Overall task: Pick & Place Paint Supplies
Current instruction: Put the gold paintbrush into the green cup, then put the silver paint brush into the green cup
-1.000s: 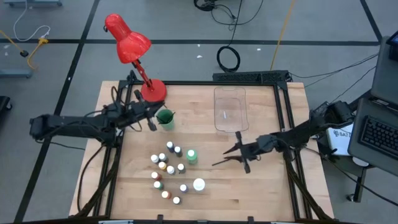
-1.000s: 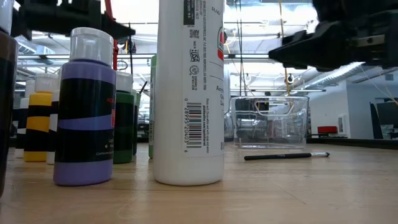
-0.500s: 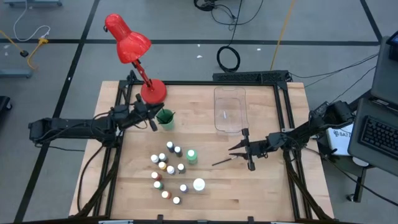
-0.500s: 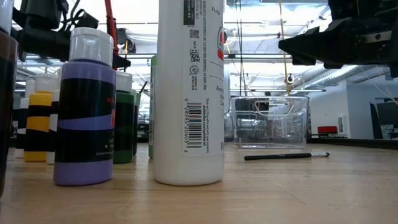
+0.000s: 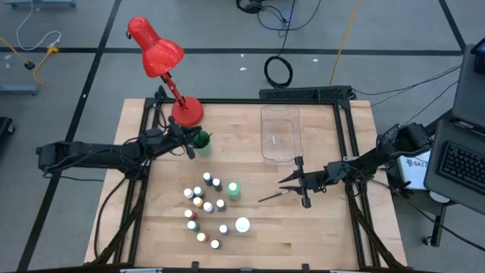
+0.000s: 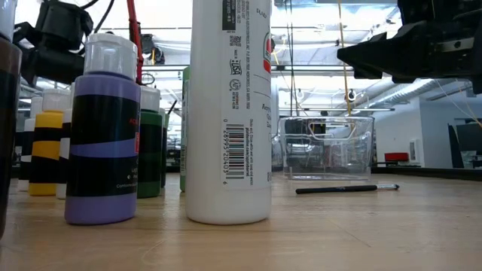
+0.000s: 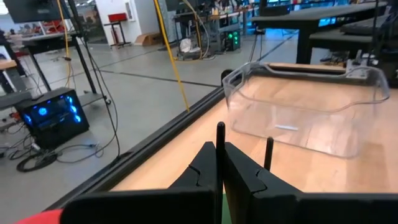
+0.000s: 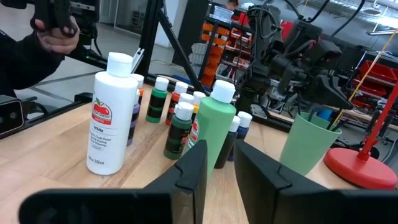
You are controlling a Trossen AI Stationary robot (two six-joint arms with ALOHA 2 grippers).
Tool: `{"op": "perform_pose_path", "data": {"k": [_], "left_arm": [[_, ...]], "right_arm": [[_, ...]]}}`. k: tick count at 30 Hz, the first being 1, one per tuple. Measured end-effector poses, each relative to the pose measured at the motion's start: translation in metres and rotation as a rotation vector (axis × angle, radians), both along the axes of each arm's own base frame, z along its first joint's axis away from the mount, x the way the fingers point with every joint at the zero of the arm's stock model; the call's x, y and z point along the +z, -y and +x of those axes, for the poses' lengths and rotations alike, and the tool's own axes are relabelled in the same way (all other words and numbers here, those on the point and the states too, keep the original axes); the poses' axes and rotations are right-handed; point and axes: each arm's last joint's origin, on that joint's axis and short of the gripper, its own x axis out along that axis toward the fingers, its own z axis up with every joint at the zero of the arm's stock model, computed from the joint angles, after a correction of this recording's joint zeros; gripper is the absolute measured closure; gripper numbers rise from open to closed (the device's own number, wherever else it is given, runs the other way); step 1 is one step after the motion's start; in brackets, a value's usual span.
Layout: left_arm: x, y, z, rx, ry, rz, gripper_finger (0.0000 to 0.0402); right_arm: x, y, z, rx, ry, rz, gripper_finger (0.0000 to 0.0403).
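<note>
Green plastic cup (image 5: pixel 201 143) by the red desk lamp (image 5: pixel 163 62) has the left gripper (image 5: pixel 191 144) above it, fingers pinching a thin dark paintbrush (image 7: pixel 220 155). Right gripper (image 5: pixel 301 182), fingers slightly spread, hovers over another paintbrush (image 5: pixel 270 197); small white-capped paint bottles (image 5: pixel 206 208) cluster nearby.

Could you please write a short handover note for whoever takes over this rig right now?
Left gripper: shut on a thin dark paintbrush, right at the green cup, which already holds brushes.
Right gripper: open, empty, raised above the table just beyond the loose paintbrush.
Supplies: the small paint bottles, the larger green bottle and white bottle stand clustered on the table's near-left part. The clear bin looks almost empty.
Done: brushes partly collected in the cup.
Left: the held brush, the loose brush, every bottle.
</note>
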Motion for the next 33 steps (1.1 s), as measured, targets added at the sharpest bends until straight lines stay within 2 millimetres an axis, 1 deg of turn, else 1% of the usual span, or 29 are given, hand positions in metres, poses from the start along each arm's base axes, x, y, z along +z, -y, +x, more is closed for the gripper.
{"op": "perform_pose_path", "data": {"k": [3, 6, 9, 20, 24, 28, 31, 33], "left_arm": [[-0.002, -0.002, 0.002, -0.008, -0.007, -0.005, 0.0400], [-0.003, -0.002, 0.005, -0.052, 0.000, -0.006, 0.0396], [-0.005, -0.001, 0.006, -0.094, -0.012, -0.001, 0.0377], [-0.001, -0.001, 0.007, -0.116, 0.014, 0.029, 0.0299], [0.008, 0.003, 0.007, -0.144, 0.014, 0.122, 0.0278], [0.019, 0.013, 0.002, -0.194, 0.010, 0.279, 0.0277], [0.027, 0.019, -0.004, -0.215, 0.049, 0.310, 0.0286], [0.029, 0.021, -0.008, -0.221, 0.050, 0.310, 0.0302]], "right_arm": [[0.000, 0.000, 0.000, 0.000, 0.000, 0.000, 0.0328], [0.000, 0.000, 0.000, 0.000, 0.000, 0.000, 0.0328], [0.000, 0.000, 0.000, 0.000, 0.000, 0.000, 0.0328], [0.000, 0.000, 0.000, 0.001, 0.001, -0.008, 0.0328], [0.000, 0.000, 0.000, 0.003, 0.003, -0.022, 0.0328], [-0.001, 0.000, 0.000, 0.007, -0.011, -0.012, 0.0328], [-0.003, -0.001, 0.000, 0.009, -0.045, 0.059, 0.0328], [-0.004, -0.001, 0.000, 0.007, -0.058, 0.088, 0.0328]]}}
